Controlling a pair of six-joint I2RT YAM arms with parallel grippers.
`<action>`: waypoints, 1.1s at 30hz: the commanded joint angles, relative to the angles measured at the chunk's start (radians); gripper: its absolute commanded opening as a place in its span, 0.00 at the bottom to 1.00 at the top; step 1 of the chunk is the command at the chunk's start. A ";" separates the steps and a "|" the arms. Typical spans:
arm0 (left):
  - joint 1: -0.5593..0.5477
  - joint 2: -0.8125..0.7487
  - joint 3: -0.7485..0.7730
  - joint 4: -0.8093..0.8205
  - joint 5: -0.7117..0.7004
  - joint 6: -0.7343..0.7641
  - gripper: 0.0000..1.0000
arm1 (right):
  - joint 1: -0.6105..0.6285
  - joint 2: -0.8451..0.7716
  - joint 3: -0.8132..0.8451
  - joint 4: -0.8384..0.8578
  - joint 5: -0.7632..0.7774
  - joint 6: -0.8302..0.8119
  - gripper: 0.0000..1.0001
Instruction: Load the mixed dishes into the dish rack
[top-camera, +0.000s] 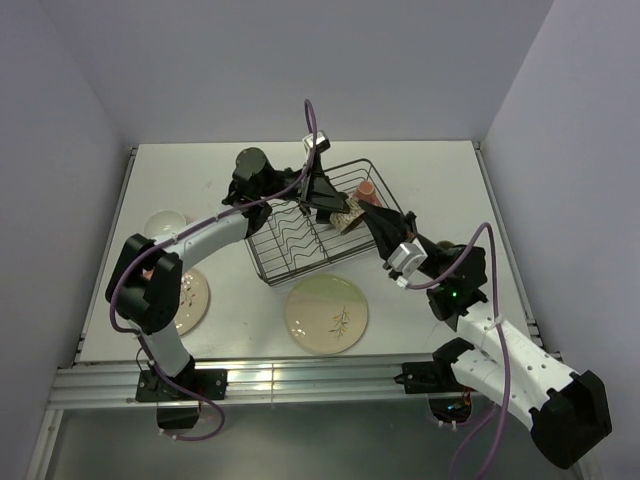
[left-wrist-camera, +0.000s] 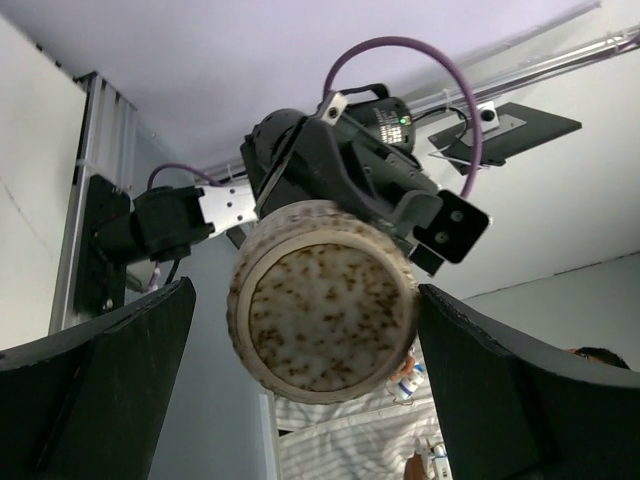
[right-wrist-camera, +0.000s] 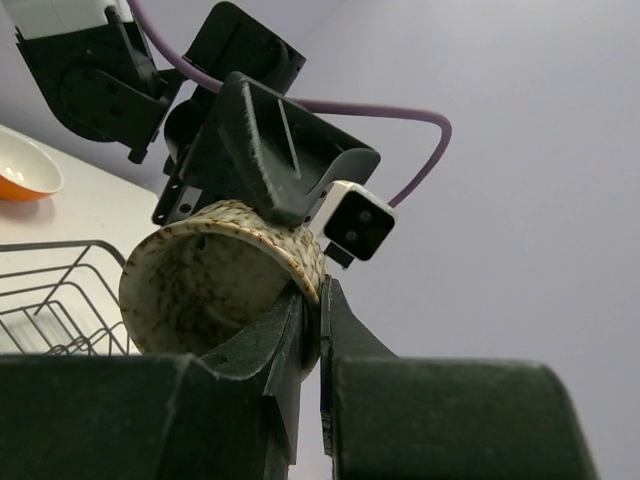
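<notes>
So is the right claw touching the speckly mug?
Touching. The right wrist view shows the right gripper shut on the mug, with the rim pinched between its two fingers.

Soft, even light is coming down from overhead in the top view, brightening the white table (top-camera: 420, 180) and leaving only a faint, short shadow beside the dish rack (top-camera: 262, 250), while the lower edge of that view is darkening to grey. In the left wrist view the speckled mug (left-wrist-camera: 325, 310) is showing sharp and evenly lit, but the left fingers (left-wrist-camera: 110, 390) are reading as dark, soft-edged shapes. In the right wrist view the right fingers (right-wrist-camera: 400, 420) are blurring into near-black at the bottom, and the pale wall behind is glowing a flat violet.
</notes>
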 joint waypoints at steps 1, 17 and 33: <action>-0.011 -0.055 0.040 -0.150 0.034 0.153 0.98 | 0.008 0.009 0.023 0.089 0.041 -0.016 0.00; -0.004 0.020 0.022 0.293 0.048 -0.198 0.11 | 0.009 0.018 -0.013 0.083 0.064 -0.033 0.25; 0.088 0.051 0.399 -1.222 -0.477 0.965 0.00 | -0.029 -0.128 0.040 -0.356 0.254 0.101 0.80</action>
